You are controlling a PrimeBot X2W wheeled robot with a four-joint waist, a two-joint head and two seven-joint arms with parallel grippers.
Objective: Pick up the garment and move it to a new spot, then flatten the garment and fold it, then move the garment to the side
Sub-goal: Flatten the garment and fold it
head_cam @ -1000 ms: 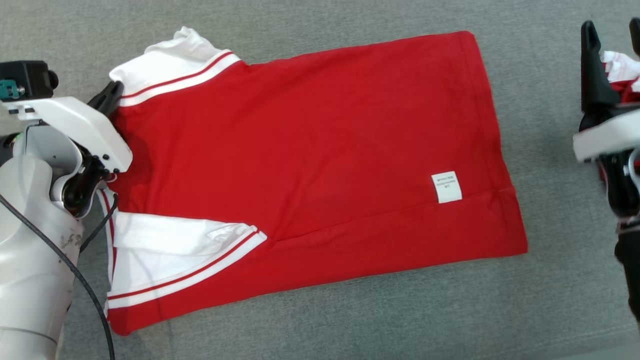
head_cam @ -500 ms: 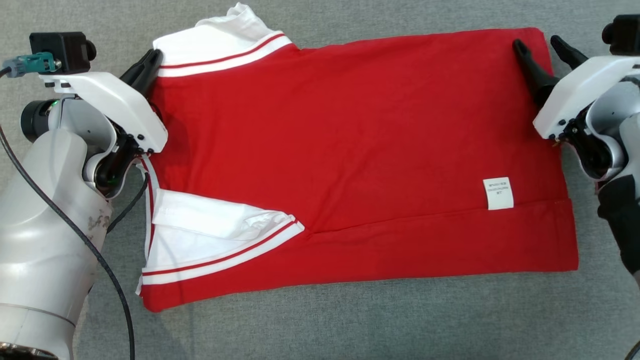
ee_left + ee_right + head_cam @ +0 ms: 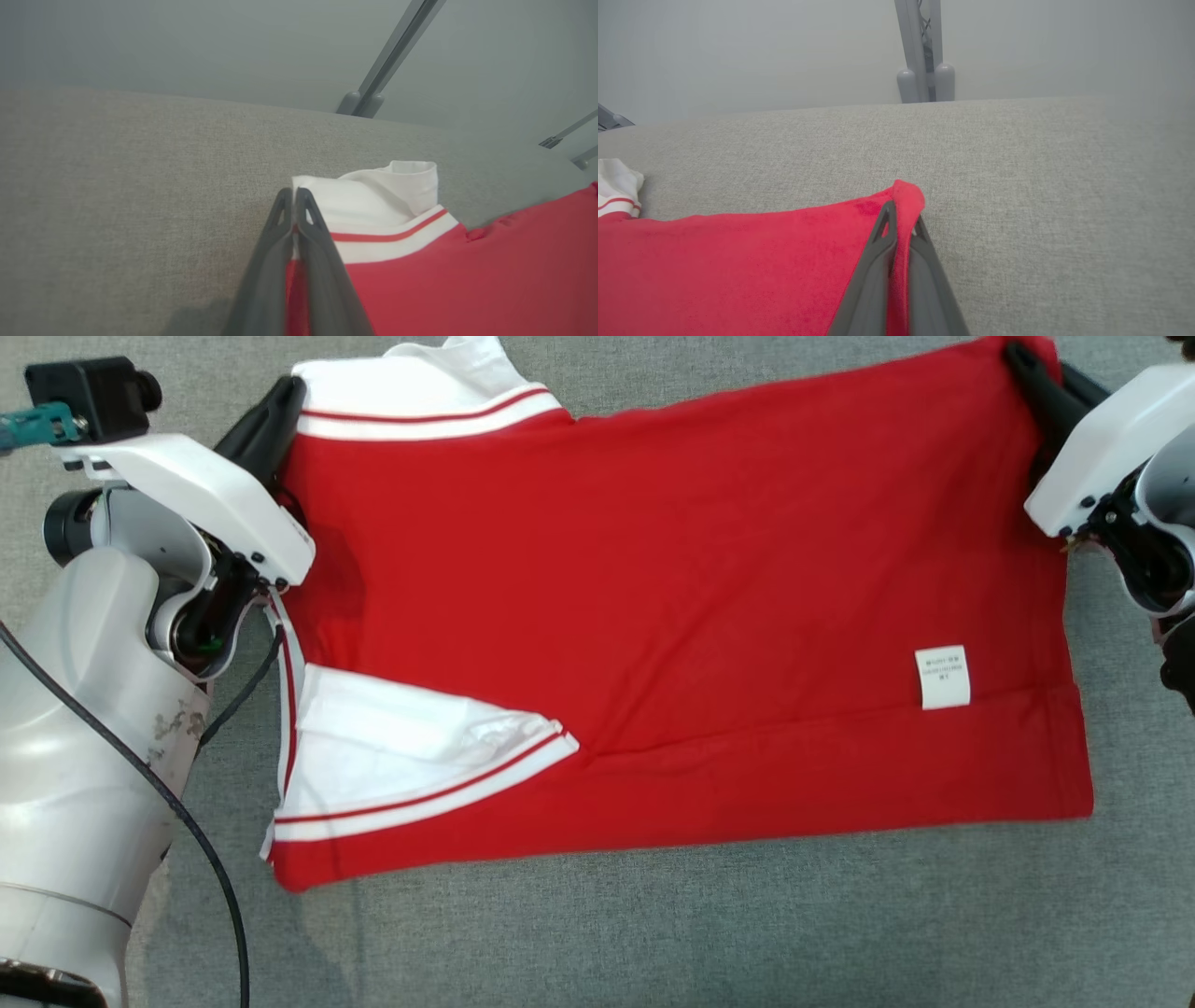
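The garment [image 3: 672,597] is a red shirt with white, red-striped sleeves, lying folded lengthwise on the grey cloth surface [image 3: 653,933]. My left gripper [image 3: 285,401] is shut on its far left corner, beside the white sleeve [image 3: 420,397]; in the left wrist view the fingers [image 3: 294,205] pinch the fabric edge of the garment [image 3: 467,280]. My right gripper [image 3: 1032,369] is shut on the far right corner of the hem, and the right wrist view shows red cloth [image 3: 738,266] squeezed between the fingers [image 3: 901,224]. A white label [image 3: 942,677] shows near the right end.
The grey cloth surface spreads on all sides of the shirt, with bare room along the near edge. A cable [image 3: 205,859] hangs beside my left arm. Grey frame posts [image 3: 924,51] stand past the far edge.
The right gripper has closed on the shirt's far right corner, where it stood open half a second ago. The head camera has shifted. The left gripper stays shut on its corner.
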